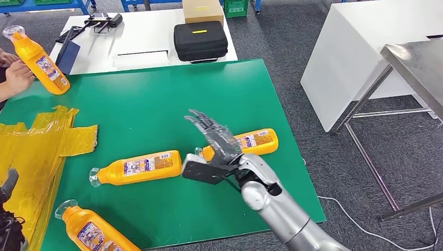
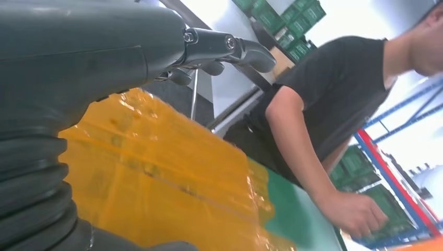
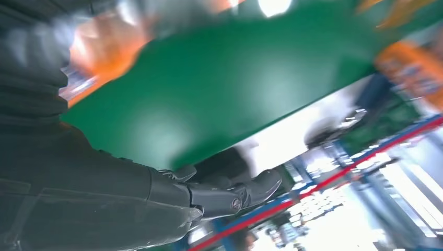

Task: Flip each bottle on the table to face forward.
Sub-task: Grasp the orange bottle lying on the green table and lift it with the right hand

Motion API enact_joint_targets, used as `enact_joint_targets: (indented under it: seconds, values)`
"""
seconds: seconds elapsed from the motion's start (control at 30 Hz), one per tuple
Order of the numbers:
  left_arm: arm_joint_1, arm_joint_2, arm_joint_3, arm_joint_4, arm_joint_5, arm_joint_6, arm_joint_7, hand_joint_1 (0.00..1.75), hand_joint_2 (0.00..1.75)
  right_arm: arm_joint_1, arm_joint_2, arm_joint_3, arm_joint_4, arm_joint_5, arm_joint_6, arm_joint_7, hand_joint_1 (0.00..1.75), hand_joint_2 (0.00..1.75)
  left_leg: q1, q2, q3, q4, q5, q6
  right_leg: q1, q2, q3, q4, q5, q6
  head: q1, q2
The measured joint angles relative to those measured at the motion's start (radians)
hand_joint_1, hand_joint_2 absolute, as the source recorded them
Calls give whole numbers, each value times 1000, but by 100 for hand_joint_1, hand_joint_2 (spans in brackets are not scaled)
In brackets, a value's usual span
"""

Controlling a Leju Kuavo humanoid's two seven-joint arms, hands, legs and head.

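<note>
Right hand [image 1: 211,137] hangs released, fingers spread, above the green table [image 1: 156,94], holding nothing; my left hand is open and empty. Left to right: a person's hand [image 1: 18,76] beside an orange plastic bottle [image 1: 39,63]; yellow crinkled film [image 1: 36,151]; the near-edge bottle [image 1: 96,232]; the middle bottle [image 1: 141,167]; the right bottle [image 1: 256,141] under my hand. I judge them rigid, smooth, rollable; grip mid-body.
</note>
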Motion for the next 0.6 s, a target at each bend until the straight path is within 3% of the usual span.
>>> enact_joint_targets:
  seconds: [0.2,0.47,0.6]
  values:
    - [21,12,-2,-22,34,-13,0,0,175,-3,-68,-74,46,20,21,1,0,175,0,0,0,0,0,0,0,0,0,0,0,0,-1,0]
    - [59,18,-18,-80,125,-80,0,0,175,-36,-277,-238,222,42,-4,-156,0,175,-1,-6,-2,0,0,1,-2,-6,0,0,0,1,0,0]
    - [57,18,-34,-90,129,-80,0,0,175,-55,-331,-276,274,44,10,-172,0,175,-2,-4,-1,1,0,1,-2,-4,0,0,1,1,-1,0]
